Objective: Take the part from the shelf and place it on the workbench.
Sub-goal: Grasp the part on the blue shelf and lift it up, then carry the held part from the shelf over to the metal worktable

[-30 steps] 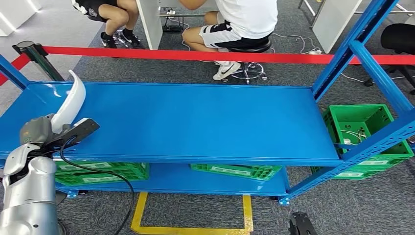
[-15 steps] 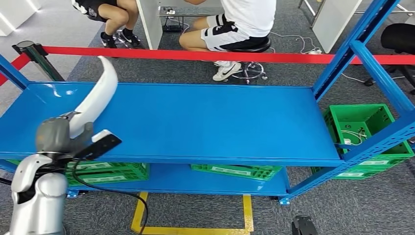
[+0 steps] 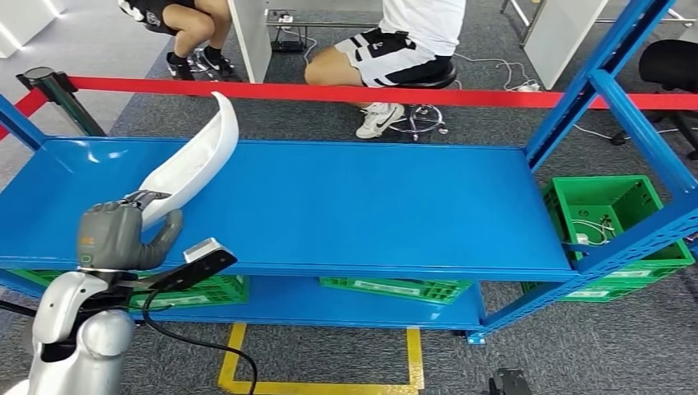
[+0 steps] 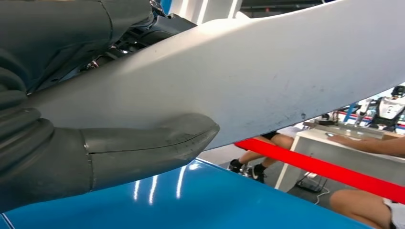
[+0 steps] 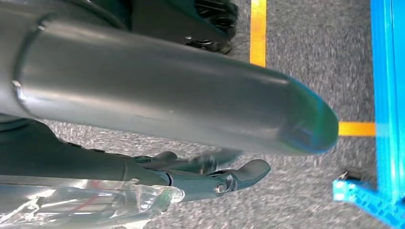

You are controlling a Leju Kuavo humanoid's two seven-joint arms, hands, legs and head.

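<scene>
Glossy smooth white plastic part (image 3: pixel 191 160), glossy blue painted metal shelf (image 3: pixel 346 206), rough grey carpet (image 3: pixel 576 354)

The left hand (image 3: pixel 115 234) holds the part (image 3: pixel 193 160) above the shelf (image 3: pixel 346 206).

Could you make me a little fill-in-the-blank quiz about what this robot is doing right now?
1. The robot's left hand holds a long curved part whose colour is ____.
2. The part is held above a metal shelf painted ____.
3. Beyond the shelf stretches a barrier tape coloured ____.
4. The crates beside and under the shelf are ____.

Missing words: white; blue; red; green
</scene>
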